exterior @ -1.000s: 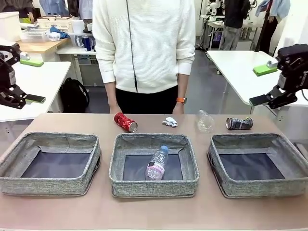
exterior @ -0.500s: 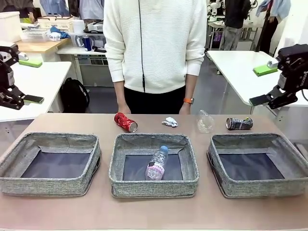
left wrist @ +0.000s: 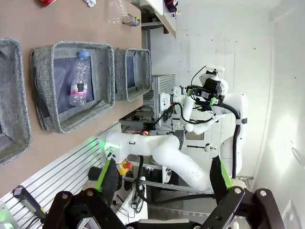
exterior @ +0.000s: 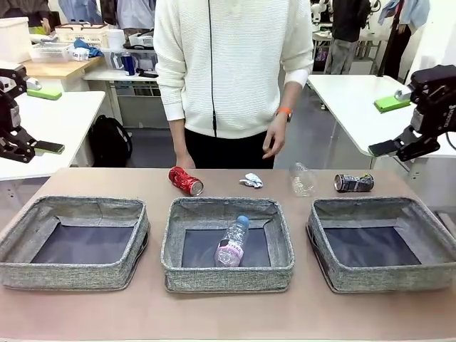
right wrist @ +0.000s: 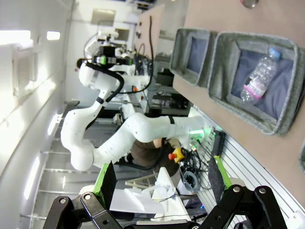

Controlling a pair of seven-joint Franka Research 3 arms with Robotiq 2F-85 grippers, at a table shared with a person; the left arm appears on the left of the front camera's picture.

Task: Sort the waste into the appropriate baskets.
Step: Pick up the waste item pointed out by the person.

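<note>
In the middle basket (exterior: 228, 274) lies the clear bottle with pink label and blue cap (exterior: 232, 244); the label print is too small to read. On the worktop (exterior: 228, 313) behind the baskets, left to right: red can (exterior: 186, 181), small white paper wad (exterior: 251, 180), clear label-less bottle (exterior: 303, 179), dark blue can (exterior: 354, 183), its print unreadable. Since the earlier frame the person's hand (exterior: 274, 135) with the orange wristband (exterior: 284, 111) has lifted off the far edge; the waste is unmoved. My left jaws are wide open, holding nothing, raised beyond the worktop's left side. My right jaws are also wide open and empty, high at the right.
</note>
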